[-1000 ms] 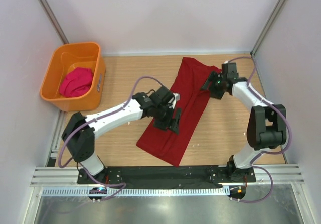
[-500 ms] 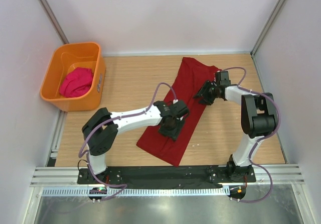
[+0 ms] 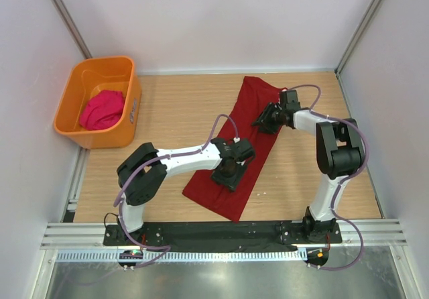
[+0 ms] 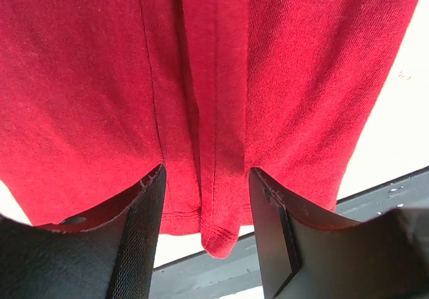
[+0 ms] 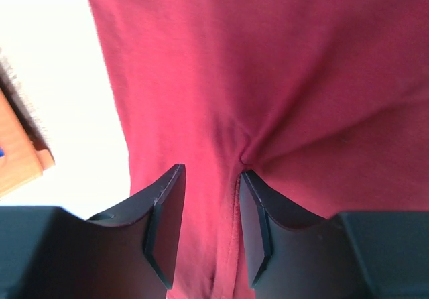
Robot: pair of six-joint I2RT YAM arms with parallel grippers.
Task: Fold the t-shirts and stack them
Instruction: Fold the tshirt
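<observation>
Two robot arms reach over a dark crimson t-shirt point(image 3: 256, 138) that lies in a long, narrow strip on the wooden table point(image 3: 174, 111). The strip runs aslant from the far side, right of centre, down toward the near edge.

The left hand point(image 3: 228, 176) is pressed onto the shirt's near half. Seen from its wrist, the left hand point(image 4: 206, 171) has its jaws a fair way apart. The two black fingers point(image 4: 144, 232) stand either side of a lengthwise ridge of the crimson t-shirt point(image 4: 80, 98), close to the hem. The ridge fills only part of the gap, and the jaws have not closed down on it.

The right hand point(image 3: 263, 121) rests on the far half of the shirt. Its wrist camera shows the right hand point(image 5: 211, 171) with a narrower gap. The crimson t-shirt point(image 5: 301, 78) is gathered into a small pucker at one fingertip, and creases fan out from there. It cannot be told whether that pucker is actually clamped or only nudged between the fingers point(image 5: 167, 225).

The two hands are well apart along the strip, and the shirt lies flat on the table between them.

A bright magenta-pink t-shirt point(image 3: 102, 109) lies bunched in an orange tub point(image 3: 100, 61) at the far left corner. It is well clear of both arms and of the crimson shirt.
</observation>
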